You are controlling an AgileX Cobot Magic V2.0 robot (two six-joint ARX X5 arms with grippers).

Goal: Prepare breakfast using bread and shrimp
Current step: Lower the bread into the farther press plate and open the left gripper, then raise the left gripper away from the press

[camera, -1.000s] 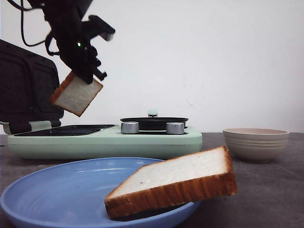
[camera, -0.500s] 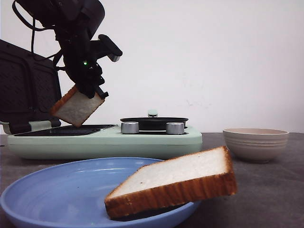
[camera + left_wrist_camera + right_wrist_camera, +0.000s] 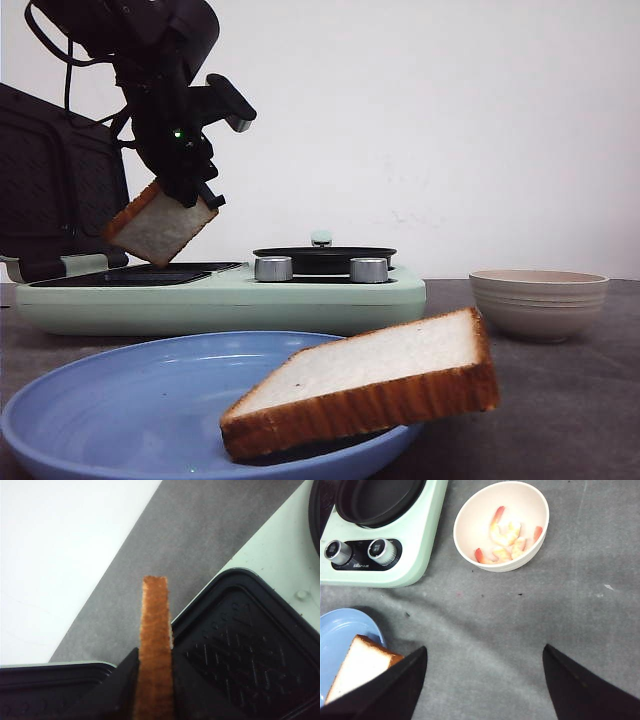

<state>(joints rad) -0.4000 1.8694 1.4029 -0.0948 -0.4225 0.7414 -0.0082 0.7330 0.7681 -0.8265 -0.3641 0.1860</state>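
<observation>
My left gripper (image 3: 187, 190) is shut on a slice of bread (image 3: 160, 224), which hangs tilted just above the black grill plate (image 3: 135, 273) of the green appliance. In the left wrist view the slice's brown crust edge (image 3: 155, 645) stands clamped between the black fingers (image 3: 120, 680), over the ribbed plate (image 3: 245, 665). A second slice of bread (image 3: 370, 395) leans on the rim of the blue plate (image 3: 120, 400) in front. The shrimp (image 3: 507, 540) lie in the beige bowl (image 3: 470, 530). My right gripper (image 3: 484, 652) is open above bare grey cloth, not seen in the front view.
The mint-green appliance (image 3: 230, 295) has an open black lid (image 3: 55, 190) standing at the left, two silver knobs (image 3: 273, 268) and a round black pan (image 3: 325, 257). The beige bowl (image 3: 538, 300) stands at the right on the grey cloth.
My left gripper has lowered the bread slice toward the grill plate and shifted slightly; over the last half second it barely moved. The plate, second slice and bowl have stayed put.
</observation>
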